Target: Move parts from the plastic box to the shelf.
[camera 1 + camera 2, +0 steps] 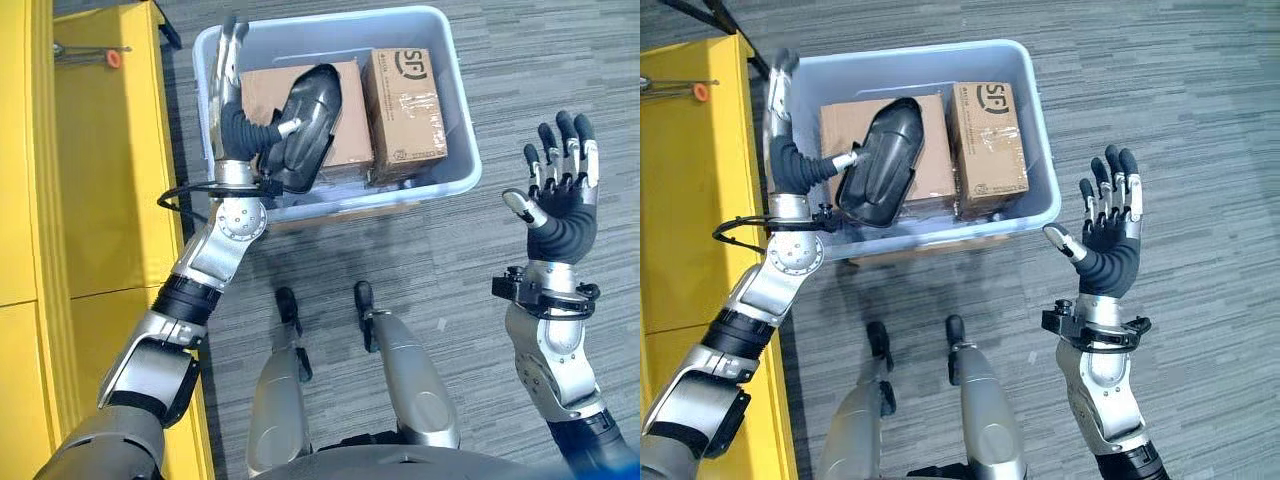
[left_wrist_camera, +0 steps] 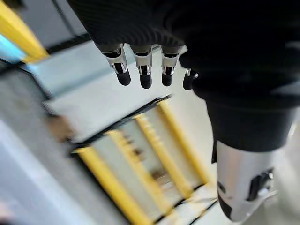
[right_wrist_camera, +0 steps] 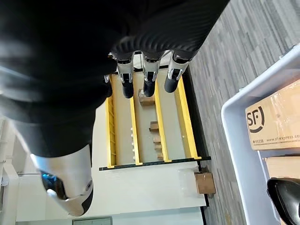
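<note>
A black moulded part [image 1: 312, 115] lies tilted on a cardboard box [image 1: 265, 88] inside the pale blue plastic box [image 1: 462, 125] on the floor. My left hand [image 1: 235, 125] is raised over the box's left rim with its fingers [image 2: 143, 70] straight up and its thumb pointing at the black part; nothing shows between them. Out to the right of the box my right hand [image 1: 562, 205] hovers above the carpet, palm inward and open, holding nothing. The yellow shelf [image 1: 100, 170] runs along my left side.
A second taped cardboard box [image 1: 405, 100] fills the right half of the plastic box. A small orange-handled tool [image 1: 112, 58] lies on the shelf's top. Grey carpet surrounds the box. The right wrist view catches the box's rim [image 3: 243, 140] and distant yellow racking [image 3: 154, 122].
</note>
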Controlling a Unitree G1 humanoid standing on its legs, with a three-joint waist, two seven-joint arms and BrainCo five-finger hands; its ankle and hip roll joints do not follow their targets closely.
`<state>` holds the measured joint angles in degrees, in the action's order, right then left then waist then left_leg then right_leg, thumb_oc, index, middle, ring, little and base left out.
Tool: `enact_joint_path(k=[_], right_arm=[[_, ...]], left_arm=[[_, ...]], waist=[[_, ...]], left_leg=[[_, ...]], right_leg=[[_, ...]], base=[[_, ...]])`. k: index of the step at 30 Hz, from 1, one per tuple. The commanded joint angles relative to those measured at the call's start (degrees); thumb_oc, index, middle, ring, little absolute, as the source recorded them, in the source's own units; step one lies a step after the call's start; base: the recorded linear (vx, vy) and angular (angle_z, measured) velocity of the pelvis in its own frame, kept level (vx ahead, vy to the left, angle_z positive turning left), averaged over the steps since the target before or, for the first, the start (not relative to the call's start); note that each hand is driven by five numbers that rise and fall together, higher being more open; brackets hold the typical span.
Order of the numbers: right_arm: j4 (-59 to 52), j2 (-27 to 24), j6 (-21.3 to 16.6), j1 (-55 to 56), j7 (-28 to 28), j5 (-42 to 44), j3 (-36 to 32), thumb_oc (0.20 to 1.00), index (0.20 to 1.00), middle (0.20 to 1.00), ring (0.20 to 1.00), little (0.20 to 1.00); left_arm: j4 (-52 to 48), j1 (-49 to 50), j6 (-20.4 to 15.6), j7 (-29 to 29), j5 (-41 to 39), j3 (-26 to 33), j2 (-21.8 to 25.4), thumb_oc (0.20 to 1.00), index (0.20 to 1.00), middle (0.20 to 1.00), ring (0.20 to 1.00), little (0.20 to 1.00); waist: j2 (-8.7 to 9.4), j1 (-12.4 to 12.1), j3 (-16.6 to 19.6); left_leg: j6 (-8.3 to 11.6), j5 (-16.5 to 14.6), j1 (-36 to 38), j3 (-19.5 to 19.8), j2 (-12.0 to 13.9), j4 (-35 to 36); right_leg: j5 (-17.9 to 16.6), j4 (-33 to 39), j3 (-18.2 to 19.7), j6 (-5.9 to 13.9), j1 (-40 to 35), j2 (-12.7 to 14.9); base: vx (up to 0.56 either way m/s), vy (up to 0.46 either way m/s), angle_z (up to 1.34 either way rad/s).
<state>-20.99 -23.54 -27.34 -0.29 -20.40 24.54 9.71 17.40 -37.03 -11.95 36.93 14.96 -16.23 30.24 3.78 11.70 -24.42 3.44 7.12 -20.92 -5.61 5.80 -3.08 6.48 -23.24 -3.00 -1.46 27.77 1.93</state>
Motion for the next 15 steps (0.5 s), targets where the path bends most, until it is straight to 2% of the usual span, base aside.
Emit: enact_joint_path(k=[1,5,6,12,15], right_arm=[[-2.25,-0.02,-4.52,-1.38,1.73,1.91,-1.34,1.000,1.000,1.000,1.000,1.000],[-2.34,0.12,-4.82,-1.35,1.79,2.17,-1.30,1.000,1.000,1.000,1.000,1.000],[-2.19,-0.18,-5.14,-1.11,1.80,2.36,-1.10,1.000,1.000,1.000,1.000,1.000],[-2.59,-0.98,-5.81,-0.61,1.90,2.82,-0.20,1.000,1.000,1.000,1.000,1.000],[-2.63,-1.34,-5.96,-0.51,1.94,2.95,0.19,1.000,1.000,1.000,1.000,1.000]], left_arm=[[0.74,-1.07,0.06,3.13,2.94,-0.40,1.74,1.000,1.000,1.000,1.000,1.000],[5.35,-2.02,0.99,3.88,2.56,-0.45,1.64,1.000,1.000,1.000,1.000,1.000],[11.06,-3.19,1.85,4.83,2.14,-0.68,1.62,1.000,1.000,1.000,1.000,1.000],[22.51,-7.19,4.24,7.93,1.10,-1.33,1.53,1.000,1.000,1.000,1.000,1.000],[25.12,-8.67,5.02,9.40,1.22,-1.58,1.79,1.000,1.000,1.000,1.000,1.000]], waist=[[0.78,-0.17,1.35],[1.25,0.21,1.06],[1.63,0.58,0.70],[2.41,1.13,-0.19],[2.67,1.29,-0.47]], left_leg=[[5.77,-6.84,7.57,-0.40,8.28,-3.15],[5.83,-6.78,7.54,-0.73,8.38,-3.20],[5.80,-6.74,7.45,-0.90,8.45,-3.33],[5.75,-6.68,7.03,-1.35,8.55,-3.86],[5.68,-6.72,7.01,-1.52,8.55,-3.96]], right_leg=[[-6.90,9.06,2.87,8.48,-1.03,3.80],[-7.00,9.10,3.03,8.52,-0.66,3.66],[-7.10,9.13,3.21,8.59,-0.45,3.51],[-7.23,9.01,3.56,8.55,-0.07,3.30],[-7.26,8.85,3.63,8.52,0.11,3.22]], base=[[-0.01,-0.007,-0.19],[0.00,-0.002,-0.03],[0.00,-0.003,-0.05],[0.01,0.000,-0.06],[0.00,-0.003,-0.01]])
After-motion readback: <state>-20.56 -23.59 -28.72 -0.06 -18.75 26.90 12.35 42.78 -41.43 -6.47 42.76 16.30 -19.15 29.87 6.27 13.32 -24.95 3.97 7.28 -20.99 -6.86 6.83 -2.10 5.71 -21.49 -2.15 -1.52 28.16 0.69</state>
